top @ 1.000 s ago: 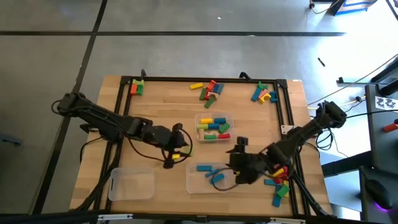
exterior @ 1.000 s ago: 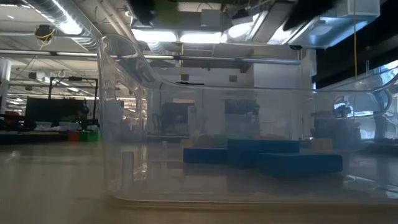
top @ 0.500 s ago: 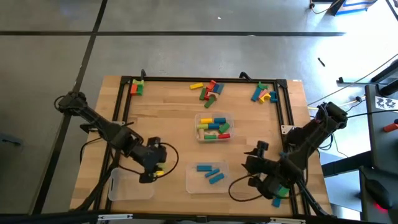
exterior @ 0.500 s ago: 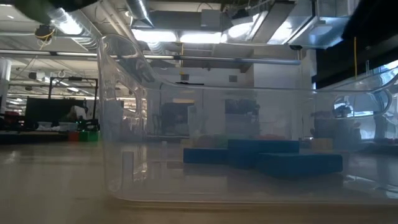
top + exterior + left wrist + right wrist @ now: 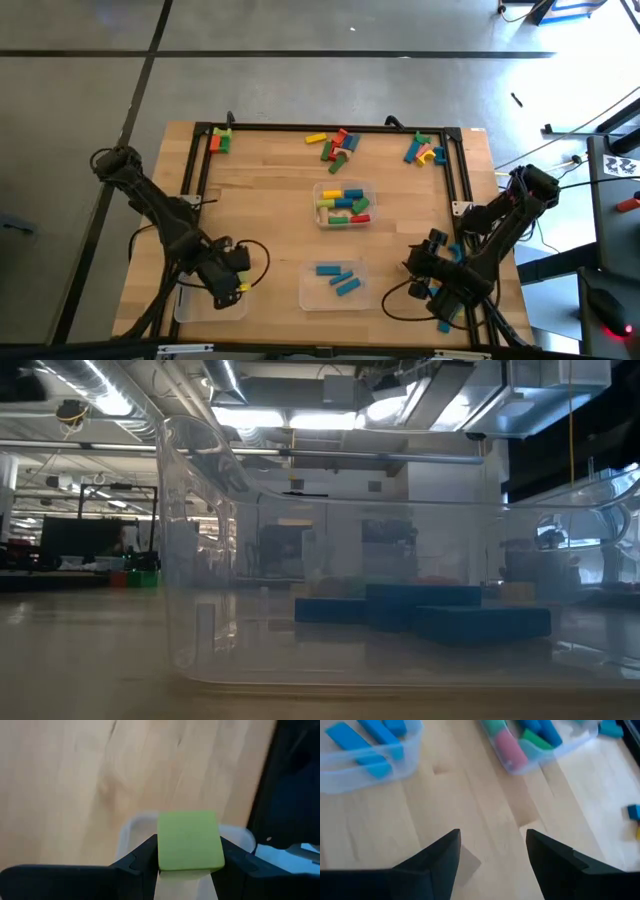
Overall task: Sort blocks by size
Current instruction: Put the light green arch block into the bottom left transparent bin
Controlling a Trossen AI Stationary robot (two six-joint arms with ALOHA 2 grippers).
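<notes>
The left gripper (image 5: pixel 232 283) is clenched on a yellow-green block (image 5: pixel 189 840) above the near-left tray (image 5: pixel 196 309), which looks empty; centre it well inside the rim before letting go. The right gripper (image 5: pixel 492 851), jaws released and holding nothing, hangs near the near-right blocks (image 5: pixel 447 313). The middle tray (image 5: pixel 345 204) holds mixed colours; the near-centre tray (image 5: pixel 334 281) holds three blue bars (image 5: pixel 337 275).

The left gripper (image 5: pixel 232 284) is held low at the table's near left corner with its fingers (image 5: pixel 142 857) clamped on a yellow-green block (image 5: pixel 189 840), while the right gripper (image 5: pixel 428 275) is poised near the near right edge, jaws spread and empty.
</notes>
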